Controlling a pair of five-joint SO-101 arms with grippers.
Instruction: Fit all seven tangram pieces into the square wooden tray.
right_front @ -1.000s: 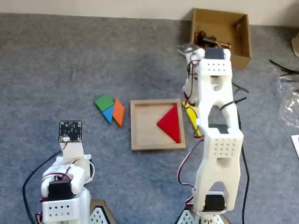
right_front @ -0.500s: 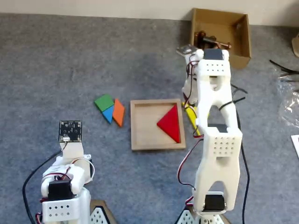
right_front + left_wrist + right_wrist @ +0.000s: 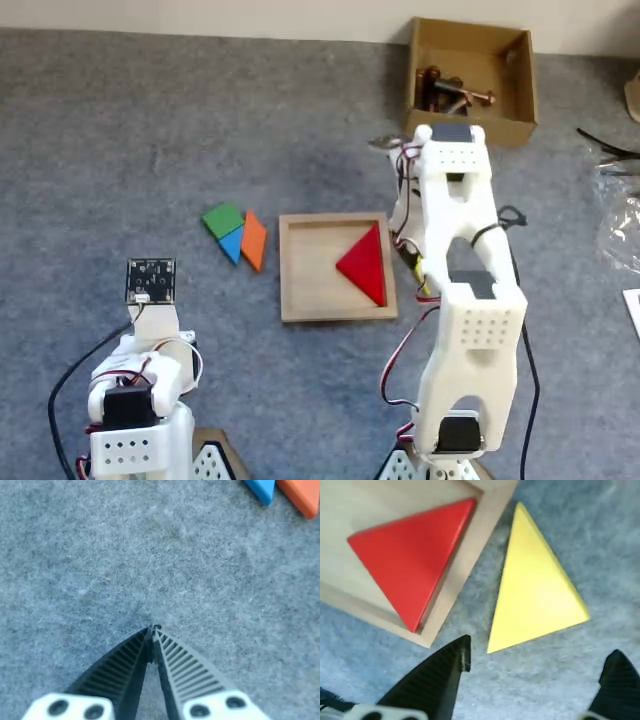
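Right end effector (image 3: pixel 540 660) spread wide, empty; arm stretched forward, hanging over yellow triangle piece (image 3: pixel 535 600) just beside square wooden tray (image 3: pixel 465 565), which holds red triangle piece (image 3: pixel 415 555). Left end effector (image 3: pixel 152 630) closed, empty; arm folded back over grey tabletop (image 3: pixel 150 555).

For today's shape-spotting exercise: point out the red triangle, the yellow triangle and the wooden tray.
red triangle (image 3: pixel 412 556), right wrist view, middle of its top face.
yellow triangle (image 3: pixel 532 591), right wrist view, middle of its top face.
wooden tray (image 3: pixel 312 268), high view, bare floor beside the red triangle.
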